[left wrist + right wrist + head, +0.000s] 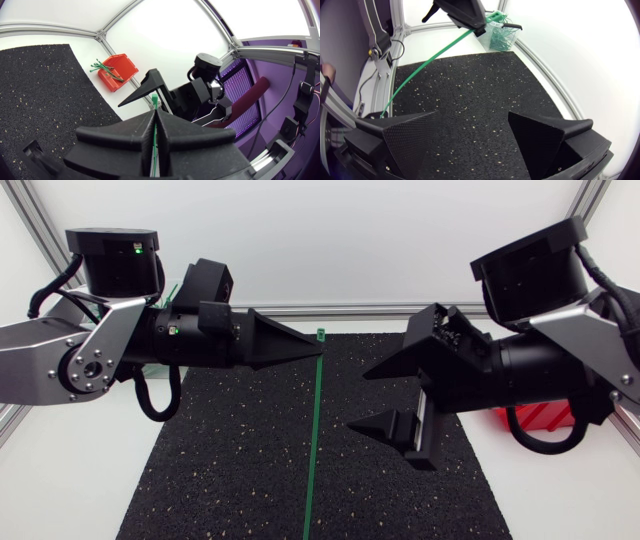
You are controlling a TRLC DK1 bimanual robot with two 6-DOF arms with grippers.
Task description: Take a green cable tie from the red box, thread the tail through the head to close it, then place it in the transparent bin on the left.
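The first step looked done. A green cable tie (312,440) was out of the red box (545,418), which sat at about 3 o'clock from the middle of the black mat (230,460). The left gripper (316,351) had its jaws clamped together on the tie near its head, above the mat. Threading was not yet done: the strap was open, with no loop. The drop into the transparent bin (501,34) was also left to do. The right gripper (358,400) hung just at the tie's 3 o'clock side, jaws wide apart and holding nothing. In the head view the tie's long axis ran almost straight from 12 o'clock to 6 o'clock. Its head was at the 12 o'clock end, just past the left fingertips, and its tail pointed to 6 o'clock. The right wrist view showed the tie gently bowed.
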